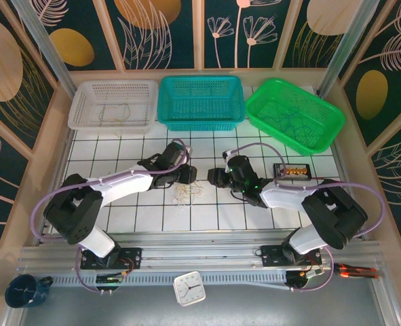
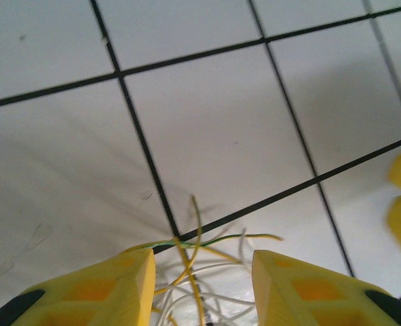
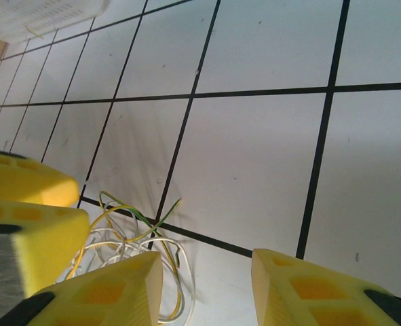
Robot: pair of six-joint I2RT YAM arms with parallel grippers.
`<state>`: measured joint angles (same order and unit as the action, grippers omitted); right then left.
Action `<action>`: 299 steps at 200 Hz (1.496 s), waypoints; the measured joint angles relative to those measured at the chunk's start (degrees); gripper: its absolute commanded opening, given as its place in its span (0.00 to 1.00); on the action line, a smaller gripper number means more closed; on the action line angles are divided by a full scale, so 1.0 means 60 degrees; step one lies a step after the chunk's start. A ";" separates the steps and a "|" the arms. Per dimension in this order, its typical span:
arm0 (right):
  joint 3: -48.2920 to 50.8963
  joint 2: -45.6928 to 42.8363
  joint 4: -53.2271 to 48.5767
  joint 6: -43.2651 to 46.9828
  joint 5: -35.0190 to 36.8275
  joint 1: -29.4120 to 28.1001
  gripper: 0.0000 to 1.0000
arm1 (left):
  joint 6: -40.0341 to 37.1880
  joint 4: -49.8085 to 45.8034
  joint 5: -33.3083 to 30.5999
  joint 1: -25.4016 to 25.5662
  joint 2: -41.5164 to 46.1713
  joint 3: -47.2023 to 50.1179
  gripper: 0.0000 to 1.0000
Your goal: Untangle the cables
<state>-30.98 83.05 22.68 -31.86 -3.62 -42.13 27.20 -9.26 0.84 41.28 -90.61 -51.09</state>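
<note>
- As I see it, the main risk is at the left gripper (image 2: 203, 288). Its spread jaws straddle several yellow and white strands at once, so closing there could bunch them and drag the whole knot instead of freeing one wire.
- The right gripper (image 3: 207, 292) sits just beside it, and the two could knock together.
- The cables (image 1: 186, 194) lie in a small tangle on the gridded tabletop (image 1: 146, 214) between the arms. They are inside the left jaws' gap and off to one side of the right jaws, which are also spread and hold nothing.
</note>
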 measured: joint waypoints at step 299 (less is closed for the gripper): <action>0.0470 -0.0051 0.1060 -0.0546 -0.0554 0.0087 0.40 | 0.0878 0.0962 0.0900 0.0277 0.0831 -0.0342 0.00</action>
<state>-28.16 82.74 29.04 -35.14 -6.94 -41.60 32.47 -3.49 6.24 42.94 -85.62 -53.15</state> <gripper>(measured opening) 0.403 0.043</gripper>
